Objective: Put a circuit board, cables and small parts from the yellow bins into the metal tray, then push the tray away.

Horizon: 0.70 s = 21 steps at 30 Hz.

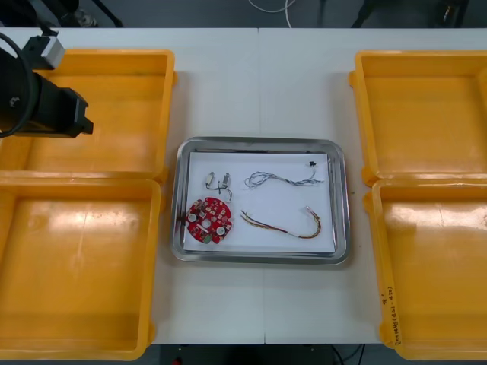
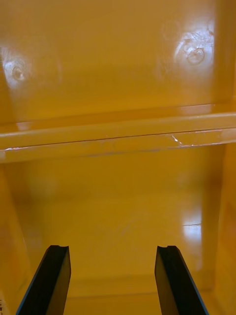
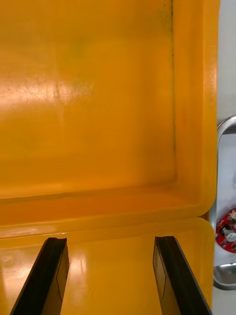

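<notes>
Front view: light bench carries four yellow bins, two per side: far left bin, near left bin, far right bin, near right bin. All four look bare inside.

Metal tray sits between the two pairs, at the middle of the bench, apart from the bins on both sides. It is white inside with a shiny rim.

Left arm hangs over the far left bin.

Left wrist view: left gripper has its fingers spread wide with nothing between them. It is above the place where the rims of the two left bins meet. The tray's rim and an edge of the board show off to one side of the bins.

Right wrist view: right gripper also has its fingers apart, holding nothing. It is above a bin floor, with two bin rims meeting beyond the fingertips.

Tray contents, all lying flat and apart from one another:
- round red circuit board, near left corner
- red and yellow cable, curved, near right part
- blue and white cable, loosely coiled, far right part
- small metal parts, far left part, just beyond the board
</notes>
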Each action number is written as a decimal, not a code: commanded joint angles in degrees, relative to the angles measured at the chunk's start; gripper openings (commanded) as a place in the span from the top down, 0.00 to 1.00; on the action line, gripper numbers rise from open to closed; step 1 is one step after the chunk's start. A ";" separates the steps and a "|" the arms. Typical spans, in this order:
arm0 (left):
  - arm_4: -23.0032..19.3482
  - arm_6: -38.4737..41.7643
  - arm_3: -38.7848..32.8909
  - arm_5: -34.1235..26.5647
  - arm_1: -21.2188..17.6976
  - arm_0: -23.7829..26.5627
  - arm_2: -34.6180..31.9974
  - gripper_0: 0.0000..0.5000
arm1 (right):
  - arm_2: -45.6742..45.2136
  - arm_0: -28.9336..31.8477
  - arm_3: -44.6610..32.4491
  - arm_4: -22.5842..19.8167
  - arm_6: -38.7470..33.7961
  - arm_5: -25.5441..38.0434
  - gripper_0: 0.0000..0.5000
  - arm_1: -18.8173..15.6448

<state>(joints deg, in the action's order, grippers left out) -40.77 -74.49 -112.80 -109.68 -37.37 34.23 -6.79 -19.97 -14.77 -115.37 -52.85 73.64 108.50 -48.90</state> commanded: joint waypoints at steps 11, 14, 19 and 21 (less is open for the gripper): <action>-3.70 -5.32 -10.86 -0.32 -3.85 -12.09 -10.70 0.00 | 11.18 -2.90 -10.40 -4.80 -1.57 -1.62 0.00 -5.68; -3.88 -5.49 -12.44 -0.32 -3.85 -14.55 -12.11 0.00 | 15.23 -6.32 -11.37 -6.82 -1.21 -1.71 0.00 -5.77; -3.70 -5.49 -15.34 -0.32 -2.88 -18.24 -14.13 0.00 | 23.31 -11.77 -14.27 -6.91 -1.13 -3.03 0.00 -5.77; -3.61 -5.49 -16.13 -0.32 -2.79 -19.20 -14.39 0.00 | 25.95 -13.36 -14.89 -6.91 -0.95 -3.82 0.00 -5.77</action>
<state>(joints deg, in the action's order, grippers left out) -44.38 -76.07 -125.99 -109.68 -38.72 17.33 -18.87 1.70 -23.72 -127.79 -59.36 73.63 105.79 -52.39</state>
